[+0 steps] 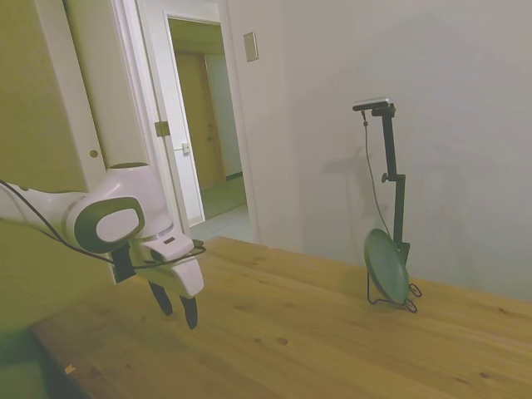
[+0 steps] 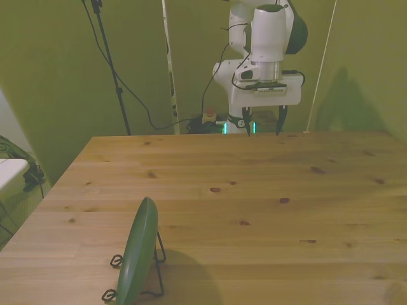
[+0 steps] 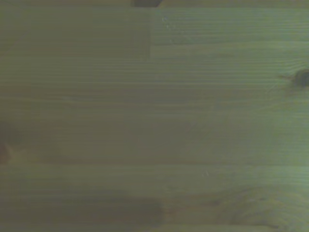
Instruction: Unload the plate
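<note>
I am at the very start: my gripper (image 2: 262, 121) hangs above the table (image 2: 254, 190), well apart from the plate (image 2: 138, 254), its two fingers spread wide with nothing between them. The wrist view shows only bare wood, so nothing is under me yet.

The plate stands on edge in the wire stand (image 2: 152, 279), leaning back a little against it, at the side of the table opposite my base. In the side view the plate (image 1: 386, 266) turns its broad face partly toward the camera; in the front view I see it nearly edge-on, a thin green sliver rising from the stand. Its long axis runs up and slightly tilted.

Next, I judge, I must cross the table to the plate, turn my fingers to straddle its upper rim, close on that thin edge, and lift it up out of the stand without dragging the wire along.
</note>
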### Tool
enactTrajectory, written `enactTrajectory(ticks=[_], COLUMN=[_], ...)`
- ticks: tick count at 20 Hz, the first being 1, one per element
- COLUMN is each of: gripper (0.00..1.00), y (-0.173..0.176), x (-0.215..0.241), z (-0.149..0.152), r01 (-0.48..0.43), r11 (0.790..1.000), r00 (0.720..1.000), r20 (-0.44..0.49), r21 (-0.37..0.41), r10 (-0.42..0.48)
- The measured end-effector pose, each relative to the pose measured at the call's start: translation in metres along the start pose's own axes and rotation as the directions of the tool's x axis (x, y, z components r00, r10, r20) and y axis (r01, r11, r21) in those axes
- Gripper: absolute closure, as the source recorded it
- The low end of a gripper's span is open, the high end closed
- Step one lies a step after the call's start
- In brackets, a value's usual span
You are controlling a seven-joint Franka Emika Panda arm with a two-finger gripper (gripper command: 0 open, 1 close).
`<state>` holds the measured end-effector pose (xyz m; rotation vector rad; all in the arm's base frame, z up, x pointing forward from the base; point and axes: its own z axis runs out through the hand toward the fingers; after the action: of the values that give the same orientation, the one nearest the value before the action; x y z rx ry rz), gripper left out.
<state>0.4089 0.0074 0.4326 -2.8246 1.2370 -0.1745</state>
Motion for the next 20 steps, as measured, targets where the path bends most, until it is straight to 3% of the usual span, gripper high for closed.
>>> enactTrajectory(ticks=[4, 8, 11, 20], gripper=[0.0, 0.0, 0.0, 0.0], y=[0.013, 0.065, 0.084, 0.077], x=[0.02, 0.09, 0.142, 0.27], z=[-0.004, -0.029, -0.056, -0.114], r01=[-0.047, -0.184, -0.257, -0.33], r11=[0.999, 0.983, 0.966, 0.938], r00=[0.997, 0.972, 0.945, 0.887], r20=[-0.054, -0.151, -0.199, -0.307], r21=[0.001, 0.004, 0.035, 0.103], r10=[0.047, 0.182, 0.259, 0.345])
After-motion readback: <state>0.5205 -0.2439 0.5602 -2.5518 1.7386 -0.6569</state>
